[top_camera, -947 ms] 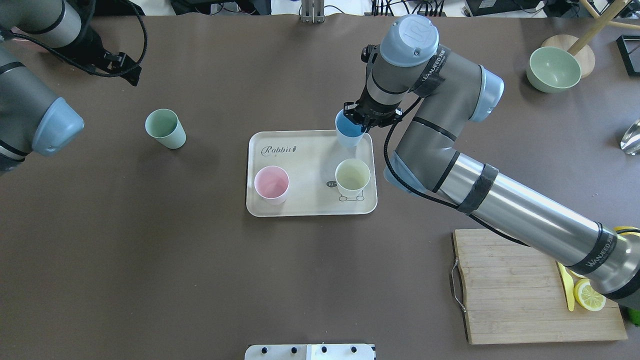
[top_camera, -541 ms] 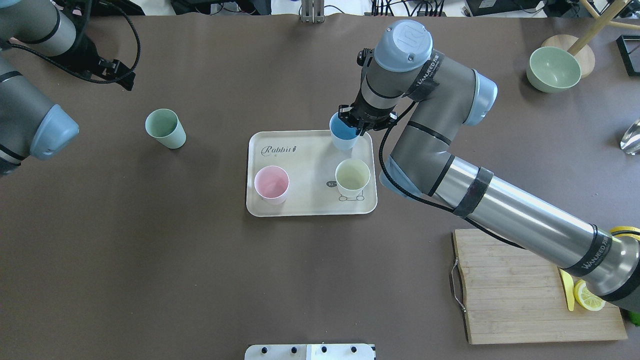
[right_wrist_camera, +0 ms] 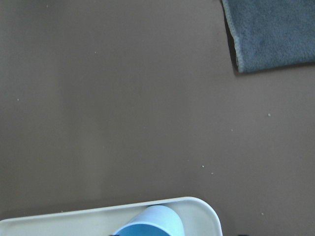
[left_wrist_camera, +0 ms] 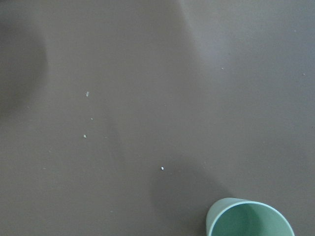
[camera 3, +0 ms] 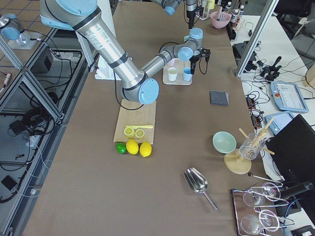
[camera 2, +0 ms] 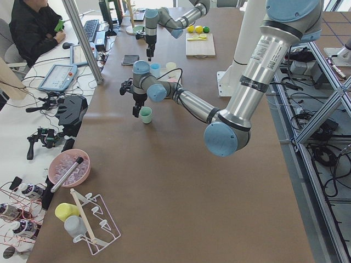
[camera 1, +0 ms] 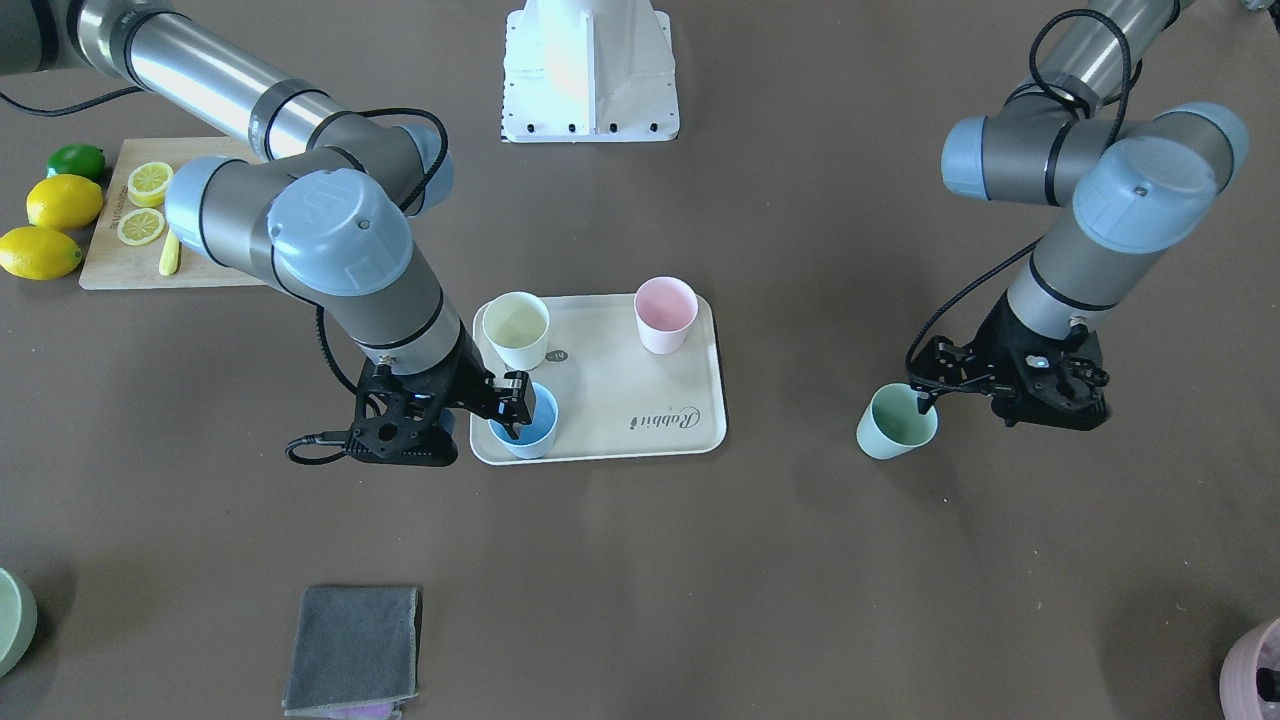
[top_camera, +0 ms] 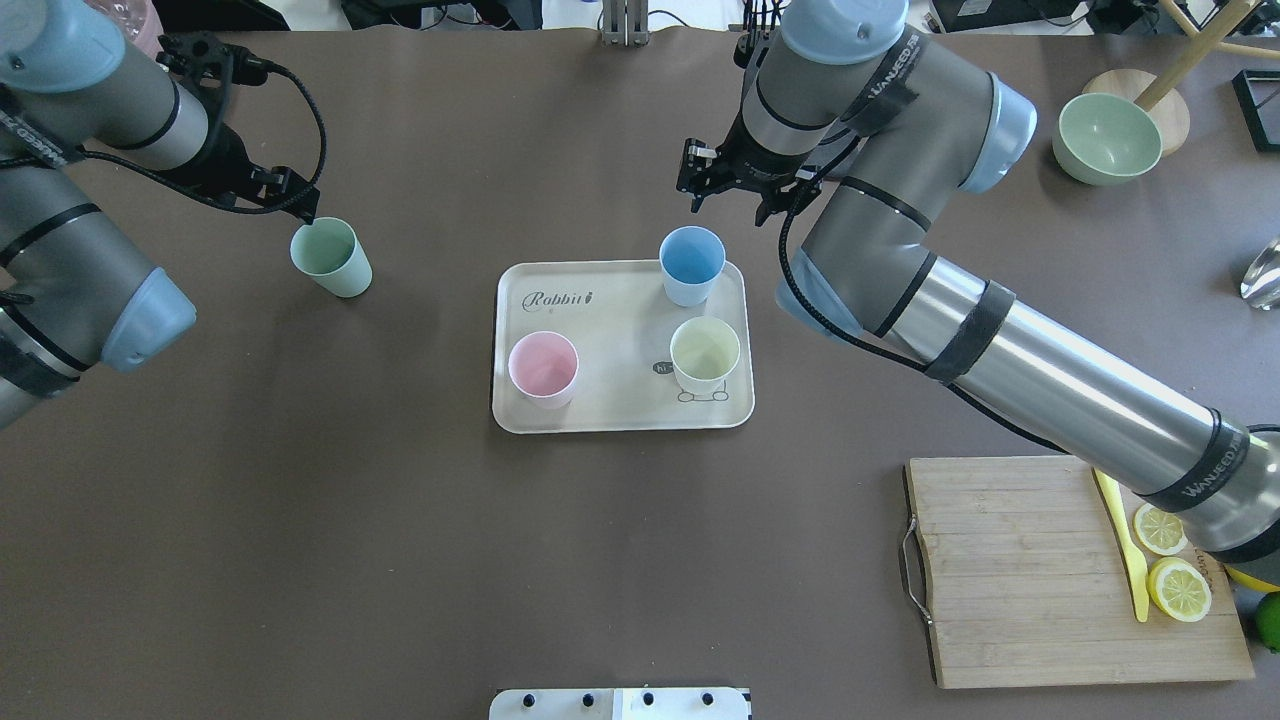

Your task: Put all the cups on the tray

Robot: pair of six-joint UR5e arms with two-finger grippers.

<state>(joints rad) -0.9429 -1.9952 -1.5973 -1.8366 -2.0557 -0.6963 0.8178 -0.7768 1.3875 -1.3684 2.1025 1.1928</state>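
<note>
The light blue cup now stands by itself in the far right corner of the cream tray, just inside the raised rim. A moment ago the right gripper had it pinched by the lip, and now that gripper has let go and risen a little, still over the cup, jaws spread and empty. That makes three on the tray, with the pale yellow cup just beside the blue one and the pale pink cup well apart on the near left. Only the mint green cup is left, upright on the brown table well to the tray's left. Meanwhile the left gripper is swinging down toward that cup — its jaws look spread, nothing held yet. The roomiest bare patch is the far left quarter by the "Rabbit" script, on the side facing the mint cup.
</note>
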